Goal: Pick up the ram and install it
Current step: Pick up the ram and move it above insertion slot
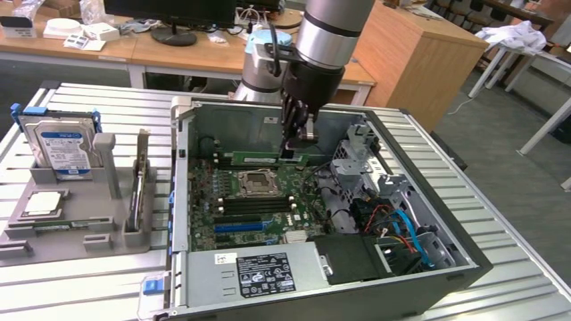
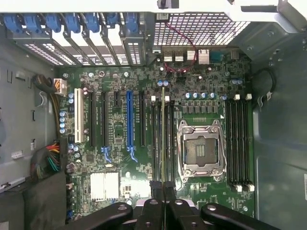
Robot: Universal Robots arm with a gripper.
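Jaws grip the ram [image 1: 259, 159] — broadside in exterior view, edge-on in wrist view.

A lab: wooden desks [image 1: 214, 57], a monitor [image 1: 170, 10], opened computer case [image 1: 419, 291].

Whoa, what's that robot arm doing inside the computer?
The robot arm's gripper is shut on the ram, a thin green stick, and holds it inside the open computer case. From the wrist view, the stick lines up with the memory slots next to the empty processor socket. I cannot tell whether it touches a slot. A hard drive stands in a grey holder outside the case.
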